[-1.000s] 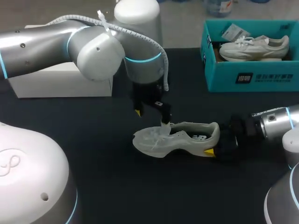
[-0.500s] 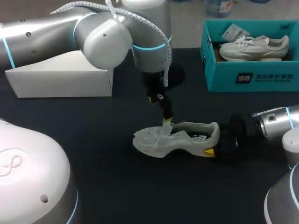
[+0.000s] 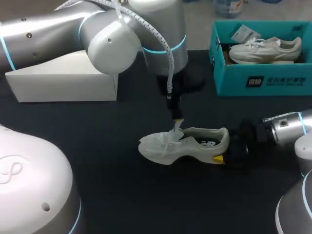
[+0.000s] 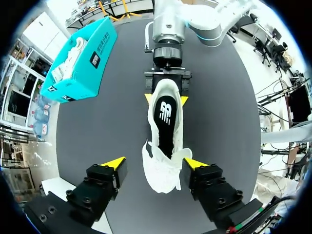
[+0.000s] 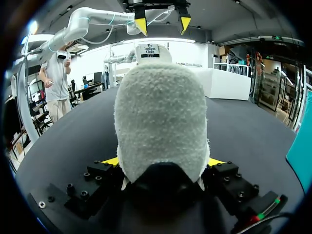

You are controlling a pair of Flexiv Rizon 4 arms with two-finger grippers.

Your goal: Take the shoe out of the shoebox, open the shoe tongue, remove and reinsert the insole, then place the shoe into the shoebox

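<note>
A white shoe [image 3: 187, 142] sits on its sole on the black table, toe to the left. My right gripper [image 3: 228, 150] is shut on its heel [image 5: 161, 122], a yellow fingertip [image 5: 111, 161] pressing each side. My left gripper [image 3: 176, 120] hangs just above the tongue and laces. In the left wrist view the shoe's front [image 4: 163, 165] sits between that gripper's [image 4: 155, 165] spread fingers: one fingertip [image 4: 195, 163] is at the shoe's side, the other stands apart. The dark insole [image 4: 165, 122] shows inside the shoe. The teal shoebox [image 3: 263, 80] stands at the back right.
A second white shoe [image 3: 265, 48] lies inside the teal shoebox. A white box [image 3: 63, 83] stands at the back left, behind my left arm. Bare black table lies in front of the shoe.
My left arm has swung to the right and its gripper has risen above the shoe's tongue. The shoe and my right arm have stayed put.
</note>
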